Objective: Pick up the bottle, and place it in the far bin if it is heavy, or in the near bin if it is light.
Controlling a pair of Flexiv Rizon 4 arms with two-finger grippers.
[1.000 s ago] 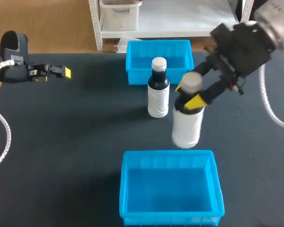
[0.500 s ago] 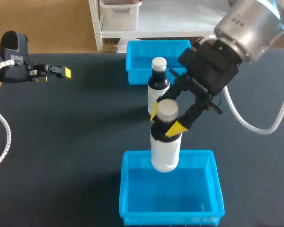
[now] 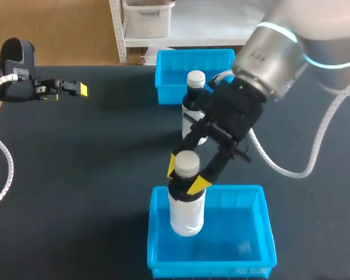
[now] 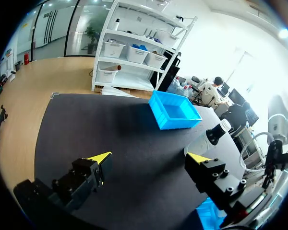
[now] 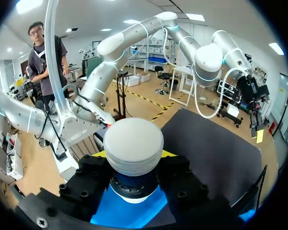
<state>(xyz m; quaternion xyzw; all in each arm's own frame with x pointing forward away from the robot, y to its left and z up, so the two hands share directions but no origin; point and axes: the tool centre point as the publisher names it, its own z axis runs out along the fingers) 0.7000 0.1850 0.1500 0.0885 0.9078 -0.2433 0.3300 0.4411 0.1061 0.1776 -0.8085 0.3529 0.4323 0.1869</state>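
My right gripper (image 3: pixel 185 175) is shut on the neck of a white bottle (image 3: pixel 186 210) with a pale cap. The bottle hangs upright, its lower part inside the left half of the near blue bin (image 3: pixel 265 233). I cannot tell whether it touches the bin's floor. In the right wrist view the cap (image 5: pixel 133 143) fills the space between the right gripper (image 5: pixel 133 165) fingers, with the blue bin (image 5: pixel 134 215) below. The far blue bin (image 3: pixel 169 73) stands at the table's back. My left gripper (image 3: pixel 70 88) rests at the far left, open and empty (image 4: pixel 150 158).
A dark bottle (image 3: pixel 195 108) with a white label and white cap stands just in front of the far bin, partly hidden by my right arm. The left wrist view shows it (image 4: pixel 215 136) ahead of that gripper, beside the far bin (image 4: pixel 175 112).
My right arm has carried the white bottle from beside the dark bottle toward the table's near side and leftward, then lowered it into the near bin. The left arm has not moved.
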